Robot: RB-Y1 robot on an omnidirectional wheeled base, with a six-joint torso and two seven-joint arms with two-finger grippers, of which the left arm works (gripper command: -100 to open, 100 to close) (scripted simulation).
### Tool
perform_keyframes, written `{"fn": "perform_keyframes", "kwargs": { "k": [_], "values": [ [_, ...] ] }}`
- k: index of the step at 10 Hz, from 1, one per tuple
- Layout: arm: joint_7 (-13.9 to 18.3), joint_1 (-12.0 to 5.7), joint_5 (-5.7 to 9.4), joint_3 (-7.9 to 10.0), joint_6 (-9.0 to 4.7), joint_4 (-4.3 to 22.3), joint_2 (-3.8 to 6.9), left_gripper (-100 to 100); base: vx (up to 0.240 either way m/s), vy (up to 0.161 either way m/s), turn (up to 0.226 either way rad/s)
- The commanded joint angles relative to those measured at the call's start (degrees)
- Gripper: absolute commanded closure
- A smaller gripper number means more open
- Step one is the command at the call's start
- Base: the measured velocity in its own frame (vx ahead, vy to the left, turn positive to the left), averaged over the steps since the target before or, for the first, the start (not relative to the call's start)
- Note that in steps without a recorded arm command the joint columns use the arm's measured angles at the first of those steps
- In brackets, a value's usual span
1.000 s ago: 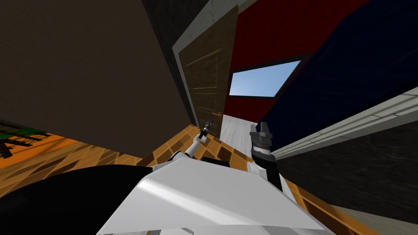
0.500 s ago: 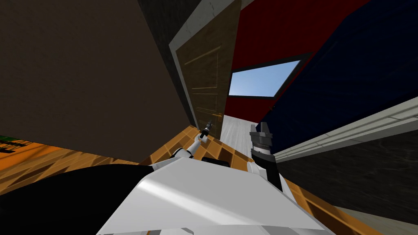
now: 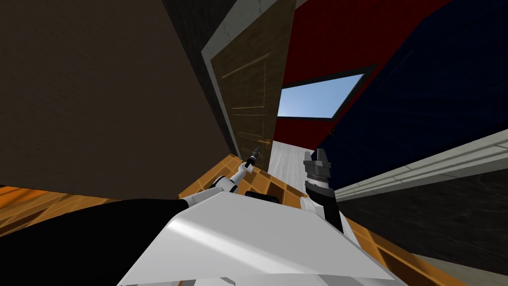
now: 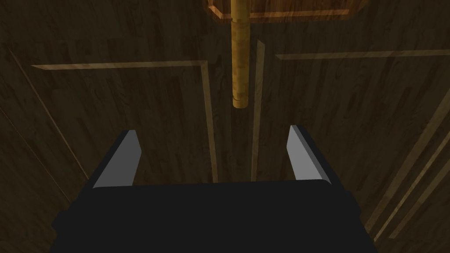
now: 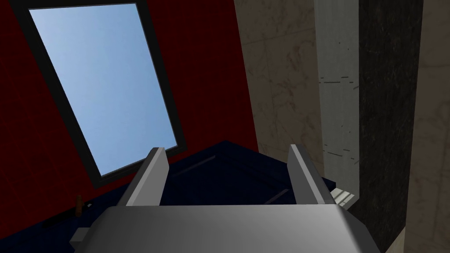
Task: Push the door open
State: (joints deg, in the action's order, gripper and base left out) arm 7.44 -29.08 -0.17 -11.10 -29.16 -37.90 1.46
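Observation:
A dark brown panelled door (image 3: 248,94) stands partly swung inward in its light grey frame (image 3: 218,82). My left arm reaches out to it, and the left gripper (image 3: 255,150) is at the door face just beside the brass lever handle (image 3: 266,142). In the left wrist view the door's wood (image 4: 132,101) lies close ahead, the brass handle (image 4: 239,57) points down toward the gap, and the left gripper (image 4: 214,136) is open with nothing between its fingers. My right gripper (image 3: 319,153) is raised by my chest, off the door, and is open (image 5: 226,153).
A dark brown wall (image 3: 99,89) runs close on the left of the doorway. Beyond the opening are a red wall (image 3: 337,39) with a window (image 3: 317,99) and a pale floor (image 3: 287,159). A dark blue panel (image 3: 426,84) and a grey trimmed wall (image 3: 421,169) lie to the right. Orange tiled floor (image 3: 218,178) is underfoot.
I have moved forward toward the doorway. My left arm has stretched further out, and the door has stayed at about the same angle. The right arm has kept its pose.

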Motion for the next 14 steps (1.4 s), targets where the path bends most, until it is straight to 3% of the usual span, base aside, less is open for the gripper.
{"fn": "perform_keyframes", "kwargs": {
  "k": [1, 5, 6, 7, 10, 14],
  "values": [
    [0.5, -1.06, 0.08, -0.48, 0.13, 2.1, -0.53, -100, 0.11, 0.086, -0.075],
    [1.2, -3.62, 0.31, -0.96, -0.21, 6.6, -1.63, -100, 0.064, 0.048, -0.03],
    [1.0, -3.08, 0.27, -0.83, -0.28, 5.7, -1.45, -100, 0.031, 0.024, -0.012],
    [0.9, -3.11, 0.32, -0.7, -0.25, 5.9, -0.44, -100, 0.096, -0.035, -0.027],
    [0.8, -3.1, 0.4, -0.45, -0.32, 6.0, 0.46, -100, 0.161, -0.058, -0.017],
    [0.5, -3.06, 0.55, 0.0, -0.44, 6.2, 0.32, -100, 0.204, -0.076, -0.022]
  ]
}}
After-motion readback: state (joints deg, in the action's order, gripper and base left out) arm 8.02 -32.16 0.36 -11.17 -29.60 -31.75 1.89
